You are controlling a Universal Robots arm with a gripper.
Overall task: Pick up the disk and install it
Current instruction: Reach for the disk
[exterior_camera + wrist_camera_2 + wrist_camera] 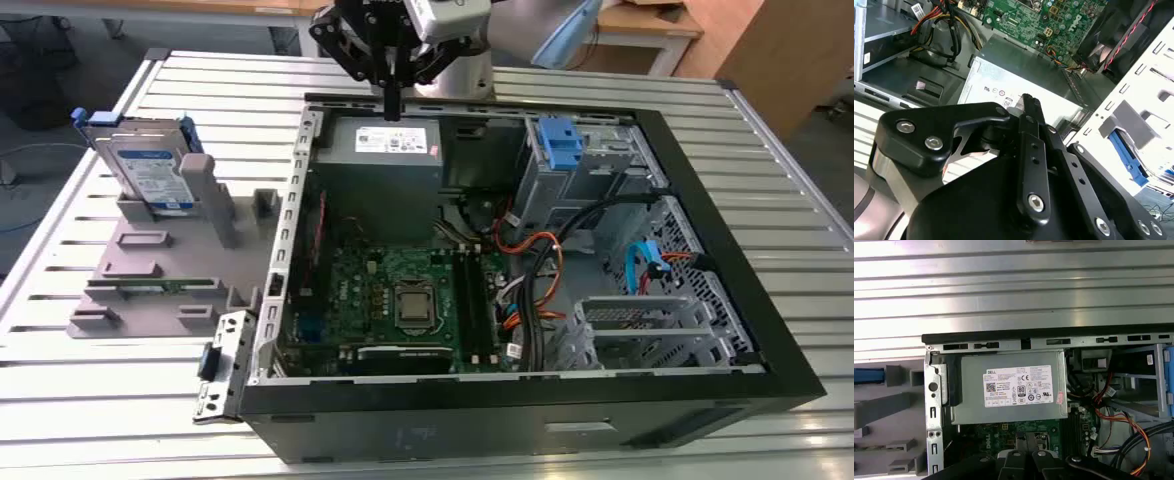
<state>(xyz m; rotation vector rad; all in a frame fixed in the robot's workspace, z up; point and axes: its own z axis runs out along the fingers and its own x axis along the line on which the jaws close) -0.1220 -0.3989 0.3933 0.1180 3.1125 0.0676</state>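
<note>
Exterior view: a ribbed aluminium surface (80, 400) of long parallel slats spans the frame. Past it there is pale wooden furniture (787, 50) at the upper right and a dark floor (40, 60) at the upper left.

A black computer case (534, 420) lies on its side on the surface, right of centre, with its open side up. Inside it are a green motherboard (400, 290) at lower centre and a plain grey power-supply box (380, 150) with a white label at the upper middle. A blue plastic latch piece (561, 140) stands to the box's right. Orange and black wires (534, 250) loop towards a perforated bare-metal drive cage (641, 320) at the lower right.

At the exterior view's upper left, outside the case, the disk (150, 170) stands on edge in a blocky grey plastic holder (147, 270). It is a flat metal rectangle with a white-and-blue label, edged by a blue bracket (83, 120).

The tool (391, 105) hangs at the top centre, above the power-supply box and well apart from the disk. Its black fingers point down. In the second wrist view the tool (1028, 102) shows matte black links with silver screws, its fingers closed together on nothing.
</note>
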